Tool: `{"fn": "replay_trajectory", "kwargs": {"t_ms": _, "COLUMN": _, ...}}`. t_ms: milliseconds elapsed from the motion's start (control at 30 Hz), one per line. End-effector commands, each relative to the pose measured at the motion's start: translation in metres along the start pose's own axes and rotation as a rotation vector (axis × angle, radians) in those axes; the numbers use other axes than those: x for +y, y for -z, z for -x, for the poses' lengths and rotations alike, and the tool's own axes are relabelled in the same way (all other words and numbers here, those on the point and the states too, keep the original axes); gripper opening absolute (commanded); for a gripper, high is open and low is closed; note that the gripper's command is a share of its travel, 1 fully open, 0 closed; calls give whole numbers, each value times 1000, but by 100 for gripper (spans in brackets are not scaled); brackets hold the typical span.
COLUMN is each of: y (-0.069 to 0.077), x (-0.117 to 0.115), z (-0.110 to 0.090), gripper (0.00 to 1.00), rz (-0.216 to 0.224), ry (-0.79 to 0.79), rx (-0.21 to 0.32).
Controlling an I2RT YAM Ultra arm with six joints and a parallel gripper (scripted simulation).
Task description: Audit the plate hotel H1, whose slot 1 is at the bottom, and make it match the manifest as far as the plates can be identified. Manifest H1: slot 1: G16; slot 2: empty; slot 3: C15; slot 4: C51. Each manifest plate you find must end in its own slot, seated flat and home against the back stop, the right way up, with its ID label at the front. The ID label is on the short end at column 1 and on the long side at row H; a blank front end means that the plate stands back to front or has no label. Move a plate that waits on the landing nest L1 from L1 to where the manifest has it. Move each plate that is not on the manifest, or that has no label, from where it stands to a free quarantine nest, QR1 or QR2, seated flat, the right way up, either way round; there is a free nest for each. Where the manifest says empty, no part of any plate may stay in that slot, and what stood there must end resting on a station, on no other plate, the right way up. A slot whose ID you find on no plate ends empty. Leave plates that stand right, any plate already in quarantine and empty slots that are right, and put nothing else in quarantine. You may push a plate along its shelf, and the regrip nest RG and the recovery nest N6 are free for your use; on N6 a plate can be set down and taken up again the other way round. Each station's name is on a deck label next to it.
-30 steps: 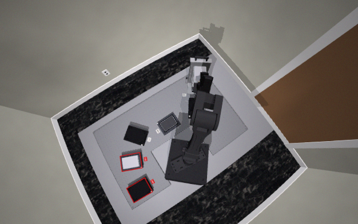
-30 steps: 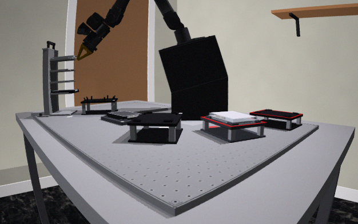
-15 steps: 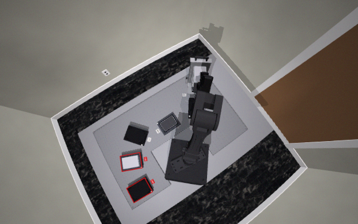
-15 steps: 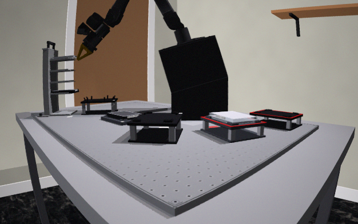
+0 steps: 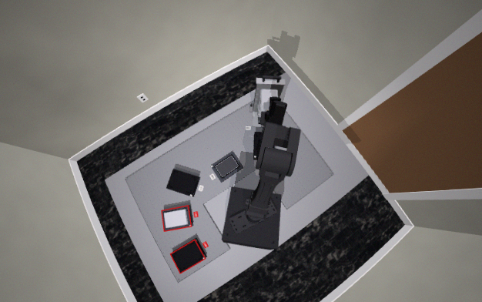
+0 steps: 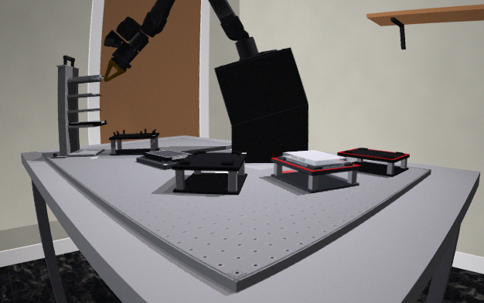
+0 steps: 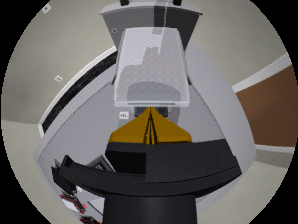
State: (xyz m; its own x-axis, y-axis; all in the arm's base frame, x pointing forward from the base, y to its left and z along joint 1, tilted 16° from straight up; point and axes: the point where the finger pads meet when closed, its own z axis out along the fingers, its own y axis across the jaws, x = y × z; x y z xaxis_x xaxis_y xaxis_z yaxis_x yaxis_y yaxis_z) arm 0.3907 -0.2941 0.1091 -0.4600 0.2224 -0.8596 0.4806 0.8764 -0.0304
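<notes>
A grey desk (image 6: 348, 247) carries a black robot arm, a tall plate hotel and several low nests. The arm reaches up and away from its base, ending in a claw (image 6: 105, 79) whose two amber fingers are clenched together to a point, with nothing between them.

The tip of the claw sits at the front edge of the top shelf of the plate hotel (image 6: 63, 108), a slim grey tower with a handle on top. From the wrist view, a pale, translucent plate (image 7: 148, 70) lies on that top shelf directly ahead of the claw, stretching back toward the tower's rear wall. Whether the tip actually touches the plate's front edge cannot be told. Further below the claw, the lowest shelf holds a dark plate (image 6: 88, 124); the two shelves between look thin and bare from the side.

Well behind and below the claw, on the desk, stand a pegged black nest (image 6: 133, 136), a flat grey-framed nest (image 5: 227, 166), and a plain black raised nest (image 6: 210, 161). Farthest from the claw are two red-edged nests: one (image 6: 295, 162) carries a white plate (image 6: 315, 157), the other (image 6: 386, 154) shows a black top.
</notes>
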Motion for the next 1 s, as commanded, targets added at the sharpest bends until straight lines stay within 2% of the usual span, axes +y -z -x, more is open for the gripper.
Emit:
{"fn": "replay_trajectory", "kwargs": {"t_ms": 0, "y": 2, "x": -1, "z": 17, "gripper": 0, "rz": -4, "ry": 8, "rx": -49}}
{"fn": "replay_trajectory", "kwargs": {"t_ms": 967, "y": 30, "x": -1, "z": -13, "gripper": 0, "rz": -4, "ry": 8, "rx": -47}}
